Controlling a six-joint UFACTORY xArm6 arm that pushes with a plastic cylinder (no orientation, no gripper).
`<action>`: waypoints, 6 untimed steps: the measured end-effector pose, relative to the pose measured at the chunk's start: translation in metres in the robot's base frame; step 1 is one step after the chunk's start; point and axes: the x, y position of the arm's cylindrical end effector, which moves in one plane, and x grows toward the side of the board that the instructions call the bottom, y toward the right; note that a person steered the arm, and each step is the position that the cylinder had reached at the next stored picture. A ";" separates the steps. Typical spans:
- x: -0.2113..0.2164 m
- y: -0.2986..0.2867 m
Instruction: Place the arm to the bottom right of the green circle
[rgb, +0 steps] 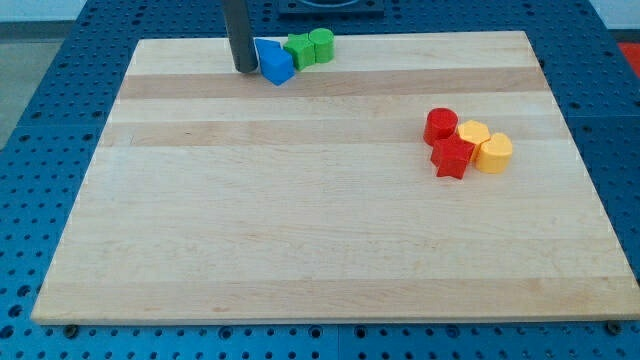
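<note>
The green circle (321, 44) sits near the view's top edge of the wooden board (330, 230), just right of a green star-like block (298, 50). Two blue blocks (276, 63) lie against the green star's left side. My tip (245, 69) stands at the left of the blue blocks, touching or nearly touching them, well to the left of the green circle.
At the view's right, a red cylinder (440, 125), a red star-like block (452, 157), a yellow block (472, 133) and a yellow hexagon (493, 152) form a tight cluster. A blue perforated table (40, 120) surrounds the board.
</note>
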 end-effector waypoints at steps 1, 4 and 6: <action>0.007 0.000; 0.086 0.000; 0.065 0.166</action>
